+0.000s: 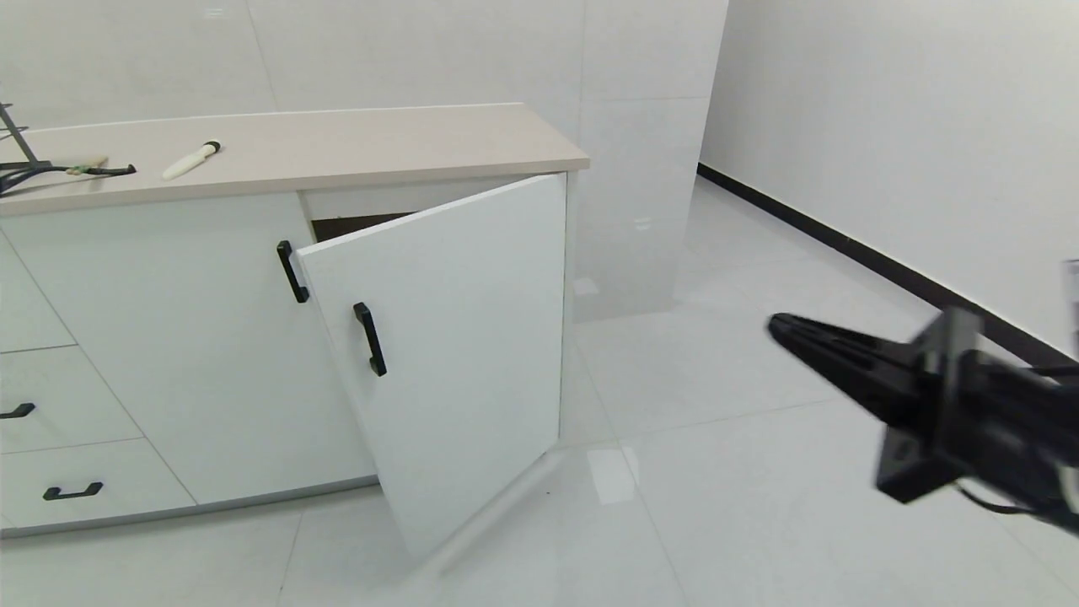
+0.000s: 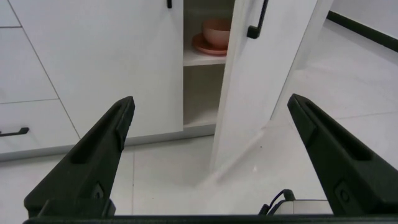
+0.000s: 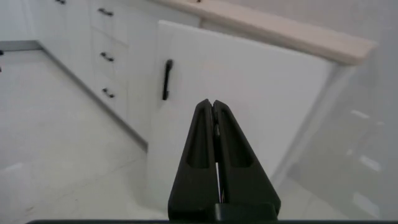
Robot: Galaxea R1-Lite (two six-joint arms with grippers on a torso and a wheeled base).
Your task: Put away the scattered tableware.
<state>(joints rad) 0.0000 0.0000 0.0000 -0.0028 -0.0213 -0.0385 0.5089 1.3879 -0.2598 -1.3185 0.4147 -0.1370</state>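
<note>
A pink bowl (image 2: 217, 30) sits on a pink plate (image 2: 204, 47) on the upper shelf inside the open cabinet. My left gripper (image 2: 211, 102) hangs open and empty low in front of that cabinet opening, some way back from it. My right gripper (image 1: 780, 324) is shut with nothing in it, out over the floor to the right of the cabinet door (image 1: 447, 337); in its own wrist view the right gripper (image 3: 212, 106) points at the door's outer face. A cream-handled utensil (image 1: 192, 158) lies on the beige countertop (image 1: 379, 139), with a second utensil (image 1: 88, 164) farther left.
The white door swings out to the right on its hinge, its black handle (image 1: 369, 339) facing outward. Drawers with black pulls (image 1: 72, 491) lie to the left. A black rack and cables (image 1: 25, 169) sit at the counter's left end. Open tiled floor (image 1: 759, 506) spreads right, up to the wall.
</note>
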